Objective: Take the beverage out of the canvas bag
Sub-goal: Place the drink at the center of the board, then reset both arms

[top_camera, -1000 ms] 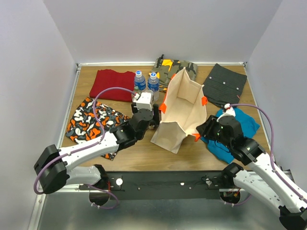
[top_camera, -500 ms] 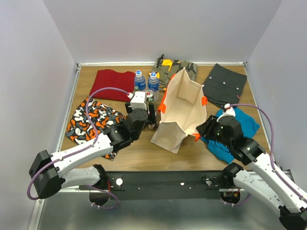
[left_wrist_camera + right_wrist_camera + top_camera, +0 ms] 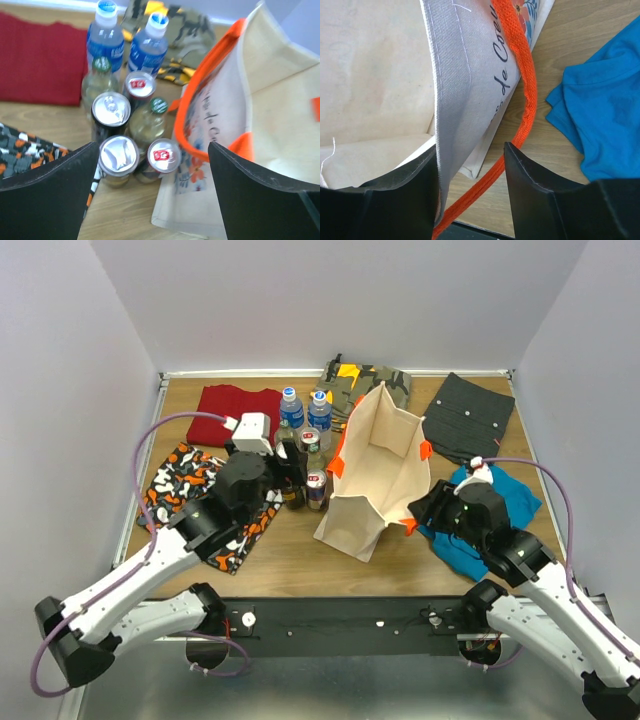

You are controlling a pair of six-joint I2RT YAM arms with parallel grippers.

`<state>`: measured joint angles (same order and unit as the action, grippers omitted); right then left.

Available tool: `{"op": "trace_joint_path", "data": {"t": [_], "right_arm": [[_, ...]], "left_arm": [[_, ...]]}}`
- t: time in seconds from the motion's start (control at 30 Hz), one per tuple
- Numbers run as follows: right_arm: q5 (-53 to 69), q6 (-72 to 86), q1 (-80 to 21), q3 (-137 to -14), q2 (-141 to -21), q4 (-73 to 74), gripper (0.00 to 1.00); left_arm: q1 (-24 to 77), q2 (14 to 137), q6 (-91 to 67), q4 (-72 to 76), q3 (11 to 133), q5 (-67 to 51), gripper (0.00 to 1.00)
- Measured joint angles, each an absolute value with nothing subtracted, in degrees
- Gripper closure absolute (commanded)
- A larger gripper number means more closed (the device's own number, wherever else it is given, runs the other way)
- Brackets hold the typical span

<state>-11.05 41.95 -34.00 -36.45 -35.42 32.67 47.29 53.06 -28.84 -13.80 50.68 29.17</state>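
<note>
The beige canvas bag (image 3: 380, 470) with orange handles stands open at mid-table; no drink shows inside it. Just left of it stands a cluster of beverages: a red-tabbed can (image 3: 317, 483) (image 3: 164, 155) nearest the bag, more cans, green-capped bottles and two water bottles (image 3: 305, 408). My left gripper (image 3: 290, 468) (image 3: 152, 147) hovers above the cluster, open wide, holding nothing. My right gripper (image 3: 420, 512) (image 3: 470, 150) is open astride the bag's near right rim. The canvas wall (image 3: 465, 75) rests against its left finger, and the orange handle (image 3: 520, 90) runs through the gap.
Folded clothes lie around: a red one (image 3: 235, 415) at back left, a patterned orange-black one (image 3: 185, 495) under the left arm, camouflage (image 3: 370, 380) and dark grey (image 3: 470, 415) ones at the back, a blue one (image 3: 500, 500) beside the right arm. White walls enclose the table.
My left gripper has opened wide and drawn back left from the bag's side, leaving the red-tabbed can standing with the other drinks. The right jaws have widened a little on the rim.
</note>
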Motion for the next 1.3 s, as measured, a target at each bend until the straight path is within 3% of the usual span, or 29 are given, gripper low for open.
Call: {"op": "trace_joint_path", "data": {"t": [0.23, 0.53, 0.8, 0.97, 1.0, 1.1, 1.3], "right_arm": [[-11.09, 41.95, -34.00, -36.47, -34.04, 32.71, 0.36], [-12.08, 39.35, -34.00, -40.18, -35.38, 33.54, 0.34], [-14.46, 35.79, -34.00, -46.94, -40.45, 33.78, 0.72], [-14.57, 34.39, -34.00, -47.66, -43.64, 34.33, 0.72], [-14.57, 34.30, -34.00, -47.66, -43.90, 34.46, 0.83], [-14.50, 34.09, -34.00, -47.66, -43.97, 34.52, 0.93], [-15.11, 33.32, -34.00, -48.45, -44.14, 35.75, 0.94]], "left_arm": [[46.83, 48.03, -25.21, -20.49, 59.77, 25.19, 0.01], [46.83, 45.58, -23.31, -27.88, 62.81, 20.97, 0.01], [46.83, 45.91, -23.16, -32.38, 63.31, 20.27, 0.01], [46.83, 45.43, -23.16, -33.01, 63.31, 20.34, 0.01], [46.83, 45.12, -23.14, -33.08, 63.31, 20.40, 0.01], [46.83, 44.53, -23.14, -33.12, 63.31, 20.71, 0.01], [46.83, 44.27, -23.27, -33.12, 62.94, 21.21, 0.01]]}}
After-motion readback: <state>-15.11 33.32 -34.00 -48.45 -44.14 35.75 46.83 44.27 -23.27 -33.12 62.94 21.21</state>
